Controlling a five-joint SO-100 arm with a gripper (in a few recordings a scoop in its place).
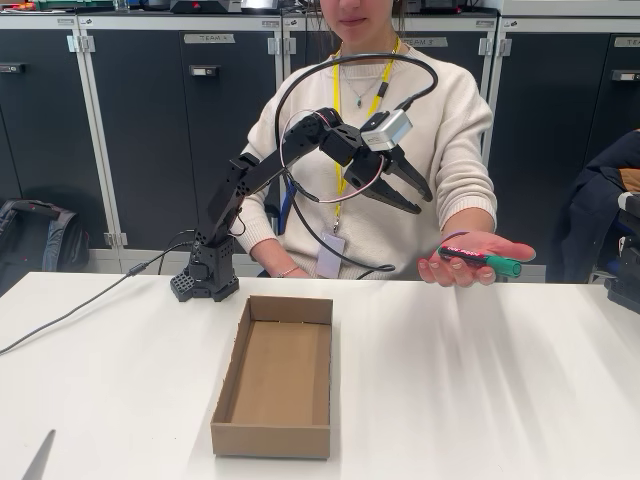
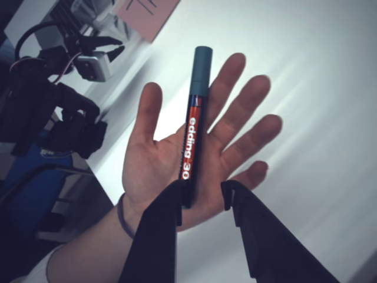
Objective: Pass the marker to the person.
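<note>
The marker (image 1: 482,261) lies flat on the person's (image 1: 420,150) open palm (image 2: 177,171), held out above the worktop (image 1: 480,380), green cap toward the fingertips. The robot's hand (image 1: 418,200) hangs apart from it, up and to the left in the fixed view, jaws nearly shut and empty. The handover looks done; this is the retreat step. What remains, I judge, is to draw the arm back and leave the marker with the person.
</note>
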